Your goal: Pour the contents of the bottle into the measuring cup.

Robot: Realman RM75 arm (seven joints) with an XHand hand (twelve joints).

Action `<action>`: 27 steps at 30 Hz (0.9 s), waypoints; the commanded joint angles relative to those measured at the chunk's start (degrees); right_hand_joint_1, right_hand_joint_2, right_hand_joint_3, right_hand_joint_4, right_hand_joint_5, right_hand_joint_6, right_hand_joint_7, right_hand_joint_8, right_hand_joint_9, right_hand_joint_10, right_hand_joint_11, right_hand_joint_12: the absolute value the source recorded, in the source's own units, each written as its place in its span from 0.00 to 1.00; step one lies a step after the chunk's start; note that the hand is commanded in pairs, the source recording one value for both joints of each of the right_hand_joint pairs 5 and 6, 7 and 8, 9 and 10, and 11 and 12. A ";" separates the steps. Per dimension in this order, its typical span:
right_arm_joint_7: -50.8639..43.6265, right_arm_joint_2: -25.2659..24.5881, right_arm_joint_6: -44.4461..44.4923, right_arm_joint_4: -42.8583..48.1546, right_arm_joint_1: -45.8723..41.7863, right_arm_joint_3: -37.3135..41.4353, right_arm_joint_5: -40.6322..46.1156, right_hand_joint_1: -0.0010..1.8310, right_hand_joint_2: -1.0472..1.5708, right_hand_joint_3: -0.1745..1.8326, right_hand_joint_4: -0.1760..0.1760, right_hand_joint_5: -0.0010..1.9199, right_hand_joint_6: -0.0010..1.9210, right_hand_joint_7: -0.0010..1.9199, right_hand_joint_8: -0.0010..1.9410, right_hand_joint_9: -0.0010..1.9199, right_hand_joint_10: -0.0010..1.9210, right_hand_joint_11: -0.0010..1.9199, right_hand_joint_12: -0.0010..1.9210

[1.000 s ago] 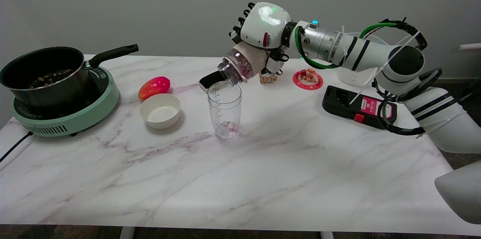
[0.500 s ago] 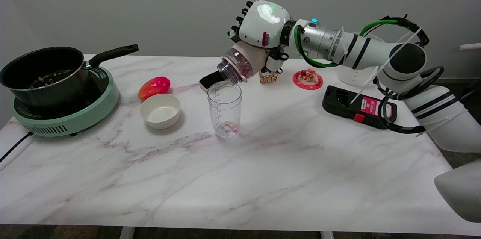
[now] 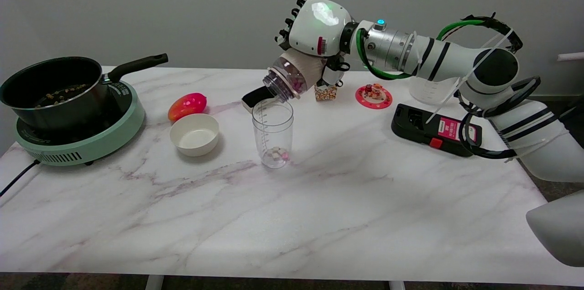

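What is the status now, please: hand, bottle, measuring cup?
Right hand grips bottle, tilted, mouth above measuring cup. A few pieces in cup. Nothing blocking.

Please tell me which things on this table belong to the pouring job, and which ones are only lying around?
Part of the job:
right hand, holding the bottle
bottle, tilted, mouth over the cup
measuring cup, a few pieces at its bottom

Only lying around:
pan on the green cooker
white bowl
red-orange fruit
black power strip
red disc
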 commanded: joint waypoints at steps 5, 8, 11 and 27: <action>0.38 -0.17 0.69 -0.59 1.09 -0.26 -1.28 0.82 0.80 0.51 0.50 0.95 0.95 0.83 0.82 0.75 0.75 0.64 0.64; 0.38 -0.18 0.84 -0.75 1.65 -0.26 -1.44 0.82 0.81 0.51 0.50 0.95 0.95 0.83 0.82 0.75 0.75 0.64 0.64; 0.38 -0.27 1.00 -0.66 1.97 -0.26 -2.15 0.82 0.81 0.51 0.50 0.95 0.95 0.83 0.82 0.75 0.75 0.64 0.64; 0.38 -0.82 2.45 -0.75 3.24 -0.98 -3.52 0.82 0.81 0.51 0.50 0.95 0.95 0.83 0.82 0.75 0.75 0.64 0.64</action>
